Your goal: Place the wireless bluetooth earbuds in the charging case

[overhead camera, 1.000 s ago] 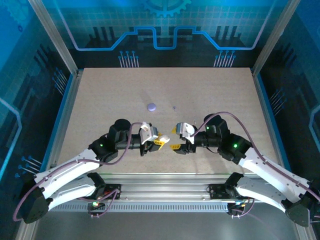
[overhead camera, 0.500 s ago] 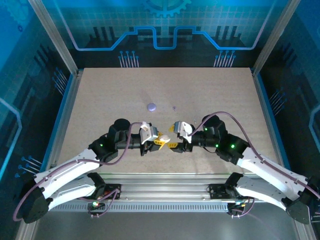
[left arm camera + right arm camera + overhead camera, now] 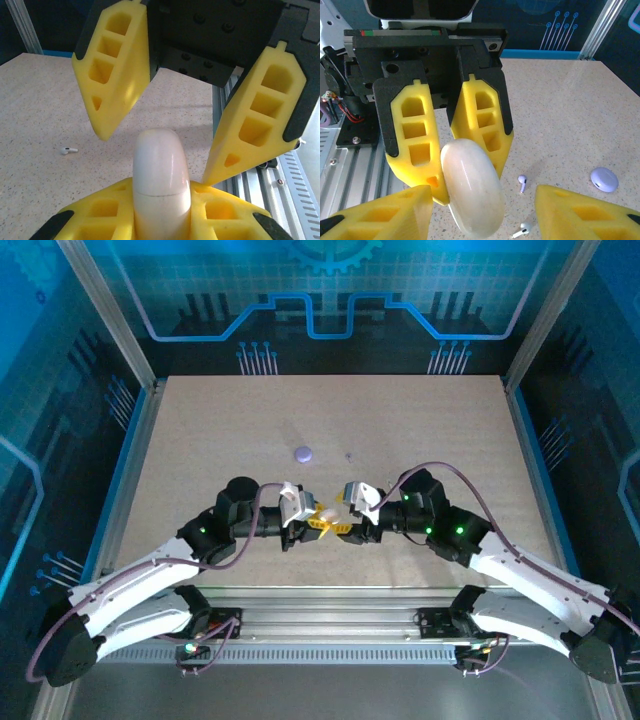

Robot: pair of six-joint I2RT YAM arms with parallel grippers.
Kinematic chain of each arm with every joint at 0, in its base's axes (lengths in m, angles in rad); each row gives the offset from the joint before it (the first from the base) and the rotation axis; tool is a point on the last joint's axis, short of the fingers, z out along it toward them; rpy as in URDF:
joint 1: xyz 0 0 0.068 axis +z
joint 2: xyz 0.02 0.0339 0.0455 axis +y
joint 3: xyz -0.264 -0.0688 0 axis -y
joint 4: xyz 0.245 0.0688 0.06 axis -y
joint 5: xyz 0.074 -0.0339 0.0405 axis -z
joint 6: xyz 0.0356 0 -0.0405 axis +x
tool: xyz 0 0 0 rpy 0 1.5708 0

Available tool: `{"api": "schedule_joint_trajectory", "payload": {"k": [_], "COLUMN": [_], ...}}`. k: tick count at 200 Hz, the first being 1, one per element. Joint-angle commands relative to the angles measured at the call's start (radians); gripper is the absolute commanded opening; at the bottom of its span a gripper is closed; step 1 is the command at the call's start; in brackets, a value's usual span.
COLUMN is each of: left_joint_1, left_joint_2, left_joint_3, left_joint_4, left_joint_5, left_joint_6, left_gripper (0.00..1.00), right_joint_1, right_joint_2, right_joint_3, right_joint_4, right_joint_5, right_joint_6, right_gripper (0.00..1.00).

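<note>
Left gripper (image 3: 320,522) clamps one charging case (image 3: 472,185), right gripper (image 3: 345,517) half-open, empty; two earbuds (image 3: 522,182) loose

**A:** How are the arms set?

**B:** The left arm (image 3: 150,575) and right arm (image 3: 520,575) both sweep in from the near corners. Their elbows are out and their wrists turn toward each other, ahead of the bases.

**A:** And the hands?

**B:** Nearly tip to tip. The left hand (image 3: 320,521) is clamped tight on a white case (image 3: 161,185), which sticks out past its yellow fingers (image 3: 100,220). The right hand (image 3: 343,519) faces it with jaws parted, one finger on either side of the case.
</note>
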Motion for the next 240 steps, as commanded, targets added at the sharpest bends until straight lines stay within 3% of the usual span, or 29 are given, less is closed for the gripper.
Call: {"api": "schedule_joint_trajectory", "payload": {"k": [1,70,240], "left_joint_1": [-0.007,-0.009,-0.011], "left_joint_2": [-0.017,-0.015,-0.005], "left_joint_3": [0.01,0.007,0.003], "left_joint_4": [0.034,0.025,0.025], "left_joint_5": [0.053,0.059,0.047], "left_joint_6": [-0.016,-0.006,-0.009], "left_gripper": [0.2,0.2,0.2], "right_joint_1": [0.011,-0.043,-0.118], "right_joint_2": [0.014,0.005,-0.018], "right_joint_3": [0.008,0.013,0.039], "right_joint_4": [0.049,0.09,0.134], "right_joint_5": [0.056,0.114,0.104], "right_joint_6": [0.002,0.038,0.073], "right_gripper": [0.56,0.55,0.55]}}
